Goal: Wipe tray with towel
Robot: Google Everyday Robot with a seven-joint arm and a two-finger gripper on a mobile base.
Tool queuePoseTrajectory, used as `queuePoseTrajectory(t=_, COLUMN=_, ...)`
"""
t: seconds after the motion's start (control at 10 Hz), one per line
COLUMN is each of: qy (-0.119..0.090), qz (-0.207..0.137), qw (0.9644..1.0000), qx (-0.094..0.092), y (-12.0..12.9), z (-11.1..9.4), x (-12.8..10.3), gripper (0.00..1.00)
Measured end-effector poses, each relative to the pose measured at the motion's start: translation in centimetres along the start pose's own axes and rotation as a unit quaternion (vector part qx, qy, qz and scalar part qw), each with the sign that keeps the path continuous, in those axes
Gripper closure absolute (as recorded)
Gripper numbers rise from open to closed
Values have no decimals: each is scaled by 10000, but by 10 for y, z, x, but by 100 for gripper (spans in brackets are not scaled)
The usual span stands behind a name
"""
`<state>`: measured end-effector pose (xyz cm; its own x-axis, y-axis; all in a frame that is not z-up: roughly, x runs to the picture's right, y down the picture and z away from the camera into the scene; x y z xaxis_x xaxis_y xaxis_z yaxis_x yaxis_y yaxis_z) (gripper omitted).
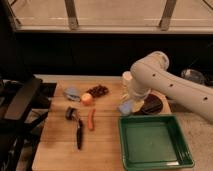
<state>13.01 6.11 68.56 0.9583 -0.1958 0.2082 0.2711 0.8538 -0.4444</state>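
Observation:
A green tray [152, 142] sits at the front right of the wooden table. A small pale blue towel [125, 107] lies just behind the tray's back left corner. My white arm [170, 82] reaches in from the right and bends down over the towel. My gripper [133, 98] is at the arm's lower end, right above the towel and well clear of it. It does not touch the towel.
A white cup [127, 79] and a dark plate [152, 104] stand behind the tray. Further left lie dark grapes [98, 90], an orange [87, 99], a blue-grey object [71, 93], a carrot [90, 119] and a black tool [78, 129]. A black chair [20, 107] is at the left.

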Motion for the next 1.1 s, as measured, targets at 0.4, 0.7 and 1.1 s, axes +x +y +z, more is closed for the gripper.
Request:
queuePoseTrajectory(t=0.4, qy=-344, qz=-231, qw=9991, qx=129, y=-43, z=6, x=-23, gripper=35)
queuePoseTrajectory(t=0.7, qy=-765, qz=-544, qw=9955, qx=133, y=-116, z=28, x=-79, gripper=35)
queuePoseTrajectory(t=1.1, qy=-1153, qz=-914, qw=9891, qx=77, y=-173, z=58, x=-158, gripper=35)
